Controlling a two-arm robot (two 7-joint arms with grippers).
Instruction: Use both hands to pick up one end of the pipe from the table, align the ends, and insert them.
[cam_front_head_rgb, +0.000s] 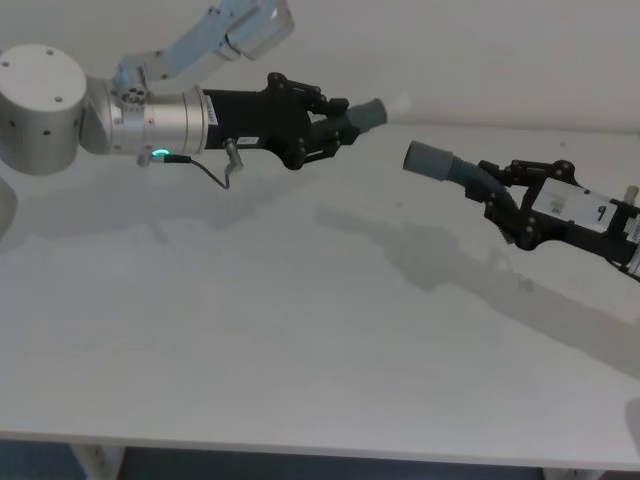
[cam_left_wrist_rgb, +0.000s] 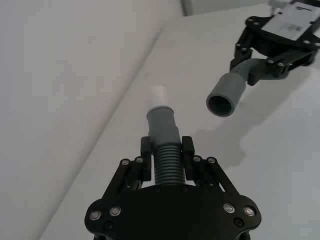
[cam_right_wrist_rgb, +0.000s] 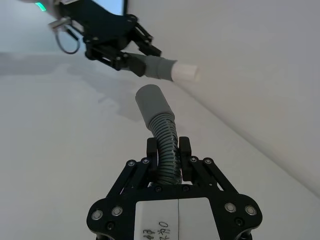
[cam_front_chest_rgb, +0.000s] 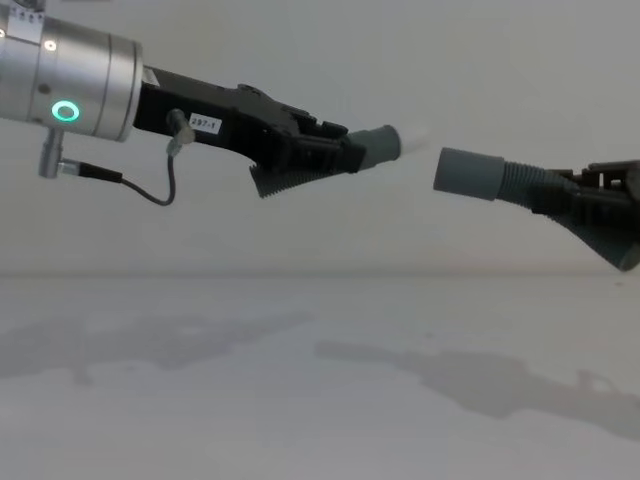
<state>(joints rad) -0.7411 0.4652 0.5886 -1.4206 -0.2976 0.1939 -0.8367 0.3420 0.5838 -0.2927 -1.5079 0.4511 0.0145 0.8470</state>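
Note:
Both pipe pieces are held up above the white table (cam_front_head_rgb: 250, 330). My left gripper (cam_front_head_rgb: 335, 128) is shut on the ribbed part of one piece (cam_left_wrist_rgb: 165, 157), whose grey collar (cam_front_head_rgb: 368, 113) ends in a narrower white tip (cam_left_wrist_rgb: 158, 95). My right gripper (cam_front_head_rgb: 500, 195) is shut on the other ribbed piece (cam_right_wrist_rgb: 167, 145), which has a plain grey collar (cam_front_head_rgb: 430, 158) with an open mouth (cam_left_wrist_rgb: 221, 105). The two ends face each other across a small gap in the chest view, white tip (cam_front_chest_rgb: 415, 138) left, grey collar (cam_front_chest_rgb: 470, 173) right and slightly lower.
A pale wall (cam_front_chest_rgb: 320, 60) rises behind the table's far edge. A thin cable loop (cam_front_head_rgb: 215, 172) hangs under my left wrist. Shadows of both arms lie on the tabletop.

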